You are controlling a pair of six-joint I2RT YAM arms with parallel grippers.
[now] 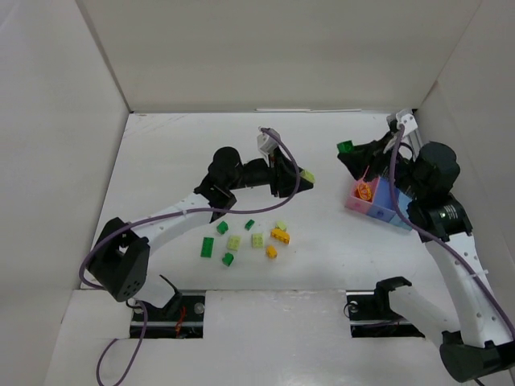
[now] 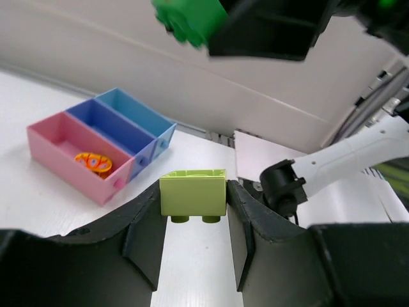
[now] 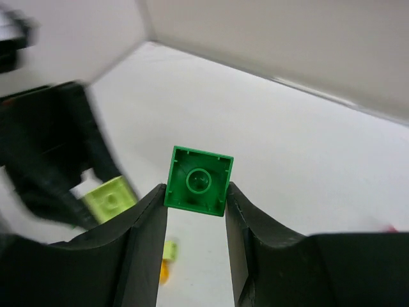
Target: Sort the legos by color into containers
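White surface: matt table (image 1: pixel 177 153), boxed in by plain white walls (image 1: pixel 265 48) at left, back and right.
Near edge: two dark cut-outs (image 1: pixel 169 310) where the arms are mounted.
Loose legos (image 1: pixel 249 240): cluster left of the table's middle, lying flat. Four dark green, three pale yellow-green, two orange-yellow.
Containers (image 2: pixel 105 144): joined row on the table's right side: pink bin (image 2: pixel 46 146), dark blue bin (image 2: pixel 115 131), light blue bin (image 2: pixel 144 115).
In pink bin: one orange-yellow piece (image 2: pixel 93 162) on the floor of the bin.
Left gripper (image 2: pixel 193 198): jaws closed onto a pale yellow-green brick (image 2: pixel 192 190), studs pointing down, held off the table between the cluster and the bins.
Right gripper (image 3: pixel 197 192): jaws pinch a dark green brick (image 3: pixel 199 179) by two opposite sides, hollow underside to the camera, raised in the air near the bins.
Hard to make out: left part of the right wrist view is smeared. The other gripper and its brick read only as a dark blur with a pale patch.
Hidden: in the top view the right arm (image 1: pixel 430 181) covers part of the light blue bin.
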